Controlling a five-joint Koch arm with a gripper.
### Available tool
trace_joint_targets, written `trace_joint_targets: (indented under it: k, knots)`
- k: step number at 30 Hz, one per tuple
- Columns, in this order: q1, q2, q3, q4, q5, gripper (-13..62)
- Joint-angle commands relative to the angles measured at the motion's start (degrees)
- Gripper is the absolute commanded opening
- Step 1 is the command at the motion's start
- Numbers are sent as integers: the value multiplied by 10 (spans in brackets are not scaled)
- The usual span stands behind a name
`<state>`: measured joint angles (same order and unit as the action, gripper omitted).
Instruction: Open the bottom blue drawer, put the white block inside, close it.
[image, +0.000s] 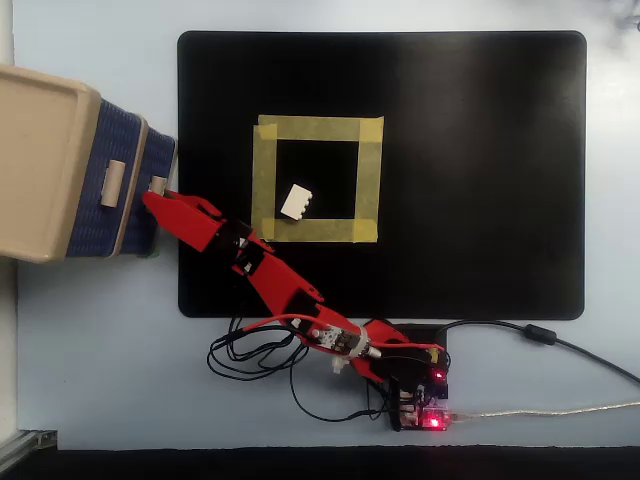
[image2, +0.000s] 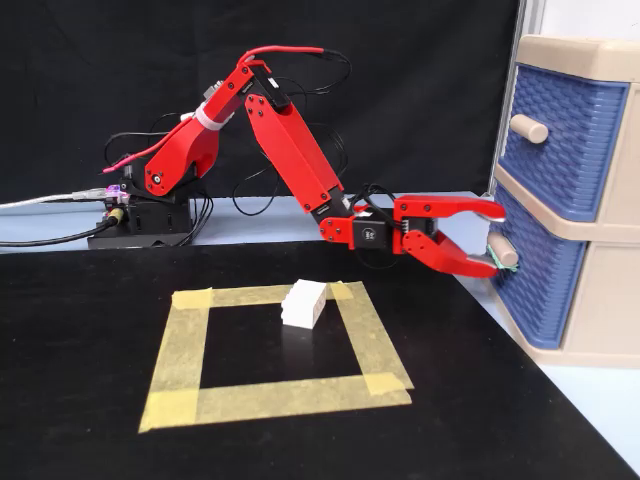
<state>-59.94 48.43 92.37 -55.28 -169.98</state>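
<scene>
A beige cabinet holds two blue drawers. The bottom blue drawer (image2: 530, 295) (image: 162, 150) has a pale knob (image2: 506, 251) (image: 158, 184). My red gripper (image2: 495, 240) (image: 155, 196) is open, one jaw above the knob and one below it, with the tips reaching the knob and a gap left on both sides. The white block (image2: 304, 302) (image: 297, 201) lies apart from the gripper on the black mat, inside a square of yellow tape (image2: 270, 400) (image: 315, 128), near the square's far edge in the fixed view.
The top blue drawer (image2: 560, 130) (image: 120, 140) with its own knob (image2: 528, 128) is above. The black mat (image2: 100, 420) (image: 480, 150) covers part of the table. The arm's base, board and cables (image2: 130, 215) (image: 420, 400) are behind the mat in the fixed view.
</scene>
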Motion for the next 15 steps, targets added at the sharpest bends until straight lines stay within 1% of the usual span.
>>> trace_joint_targets:
  k: [1,4,6,9,10,11,12,15]
  knots:
    - [-7,6,-45,17,11,323]
    - [-7,-6,-59,47,33,270]
    - [-7,-9,-58,54,47,212]
    - [-6,-11,-52,84,58,83]
    - [-5,-11,-43,104,58,11]
    - [-5,-11,-33,118,57,-46]
    - [-4,-10,-20,127,55,-83]
    - [11,20,69,121,52,-81]
